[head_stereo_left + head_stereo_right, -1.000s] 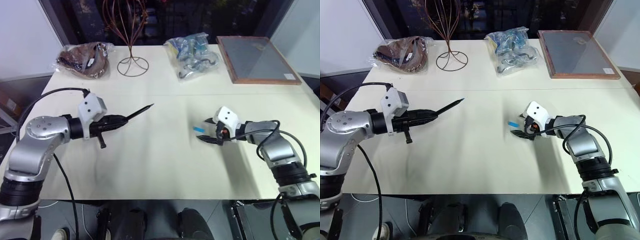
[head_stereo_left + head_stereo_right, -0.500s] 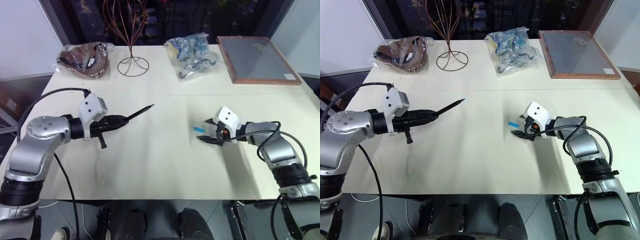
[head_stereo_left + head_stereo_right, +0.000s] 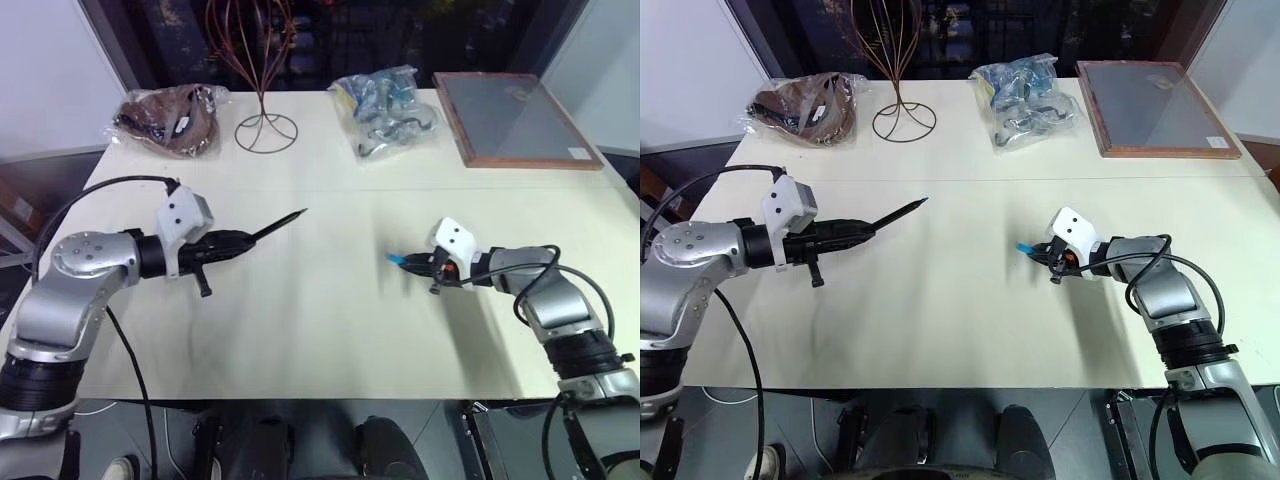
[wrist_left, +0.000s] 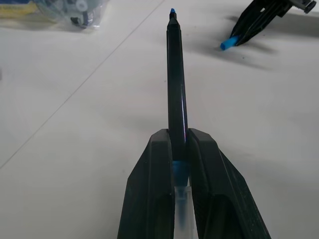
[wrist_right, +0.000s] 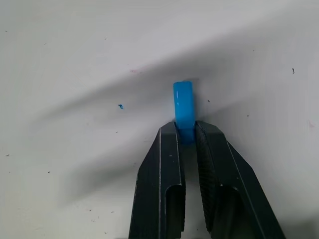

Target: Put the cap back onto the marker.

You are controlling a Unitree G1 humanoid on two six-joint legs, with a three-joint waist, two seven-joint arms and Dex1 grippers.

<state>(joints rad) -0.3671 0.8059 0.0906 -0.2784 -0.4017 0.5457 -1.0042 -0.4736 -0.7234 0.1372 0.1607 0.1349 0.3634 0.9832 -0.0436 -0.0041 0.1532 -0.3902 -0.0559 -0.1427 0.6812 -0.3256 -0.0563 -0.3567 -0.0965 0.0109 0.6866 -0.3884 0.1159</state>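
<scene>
The marker is a slim black stick with a blue tip, held out over the cream table by my left gripper, which is shut on its rear end. In the left wrist view the marker runs straight out from between the fingers. The cap is a tiny light-blue tube low over the table on the right. My right gripper is shut on its near end. The right wrist view shows the cap pinched at the fingertips and sticking out past them.
A wire stand, a brown bag and a clear bag of blue items sit along the table's far side. A wood-framed glass panel lies at the far right.
My right gripper has shut on the cap, which lay just ahead of its open fingers before. The left arm and marker have kept still.
</scene>
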